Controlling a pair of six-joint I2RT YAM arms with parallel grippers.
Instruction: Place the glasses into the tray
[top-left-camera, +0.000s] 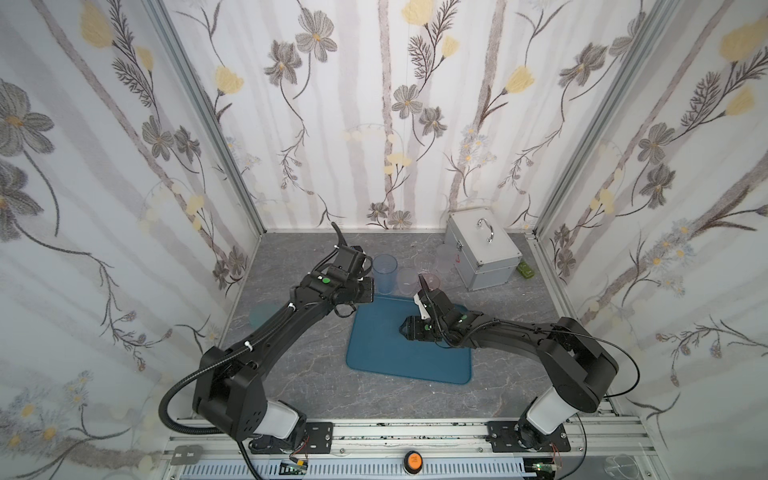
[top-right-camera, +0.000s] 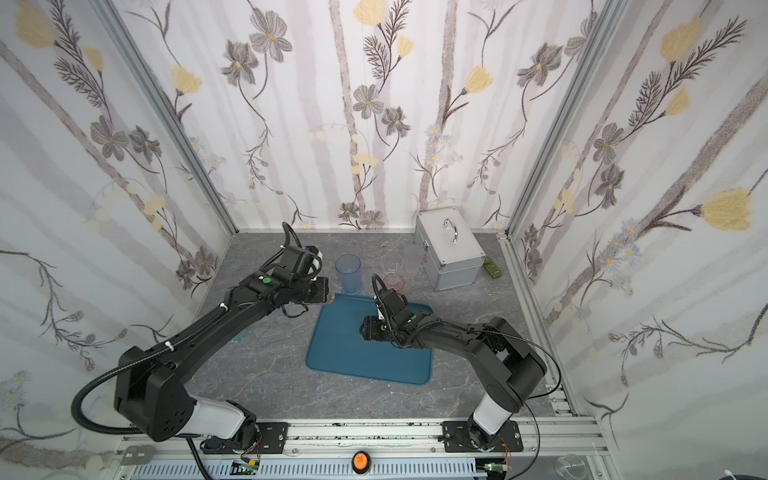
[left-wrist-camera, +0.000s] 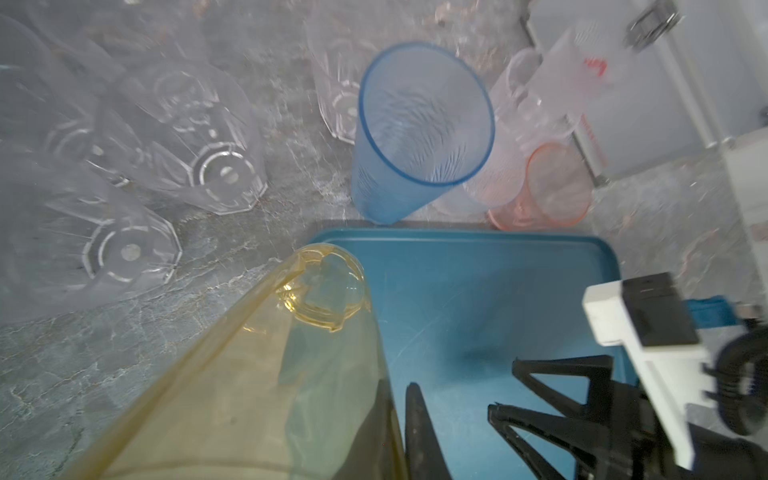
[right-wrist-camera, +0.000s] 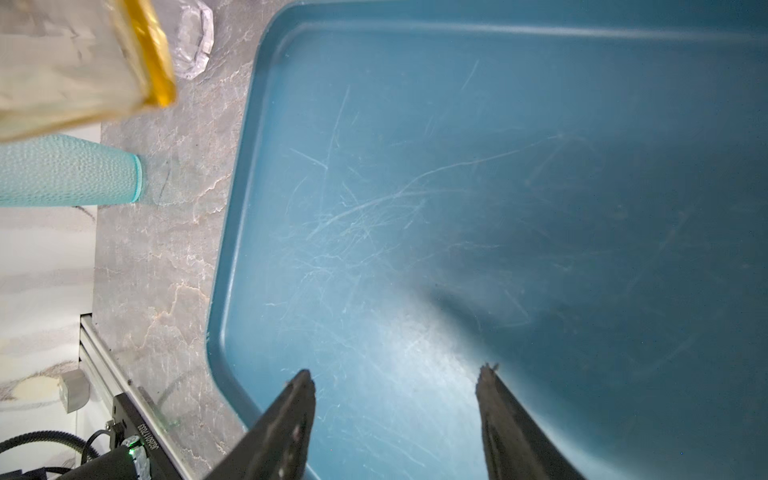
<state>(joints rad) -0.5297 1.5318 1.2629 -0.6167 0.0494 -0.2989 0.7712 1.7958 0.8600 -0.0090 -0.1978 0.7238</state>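
the left gripper (left-wrist-camera: 395, 432) pinches the amber glass (left-wrist-camera: 266, 374) by its wall over a corner of the tray (left-wrist-camera: 478, 291); released there, it may catch the rim and topple (right gripper (right-wrist-camera: 395, 374) gapes empty).

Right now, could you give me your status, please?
Left tool shut on amber glass, at tray corner. Right tool open, empty, over tray, maybe in the way.

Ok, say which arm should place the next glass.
Left. The left gripper is shut on the amber glass at the tray's corner; the right gripper hangs open and empty over it.
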